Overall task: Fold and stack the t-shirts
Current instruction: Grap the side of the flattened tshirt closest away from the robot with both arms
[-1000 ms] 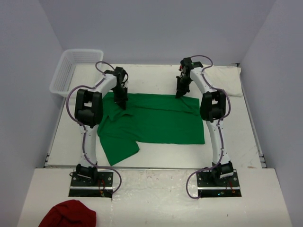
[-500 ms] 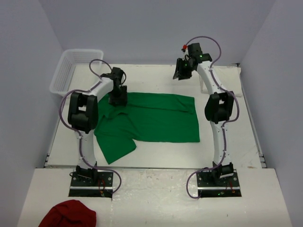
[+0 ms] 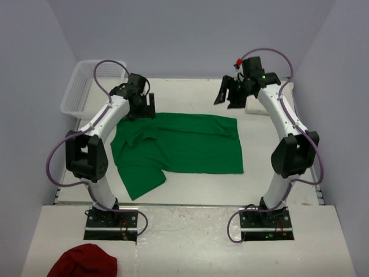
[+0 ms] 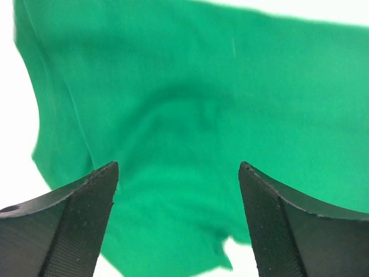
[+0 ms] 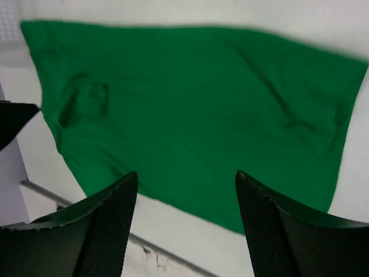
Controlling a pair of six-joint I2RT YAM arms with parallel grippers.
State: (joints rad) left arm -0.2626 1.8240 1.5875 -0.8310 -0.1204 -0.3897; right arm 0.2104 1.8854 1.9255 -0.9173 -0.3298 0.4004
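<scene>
Above the spread green t-shirt point(image 3: 184, 147), left gripper point(image 3: 147, 108) and right gripper point(image 3: 228, 98) were held open, empty; matching corners should be pinched evenly.

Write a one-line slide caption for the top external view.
Left fingers and right fingers hover open near a green t-shirt lying flat on the table.
</scene>
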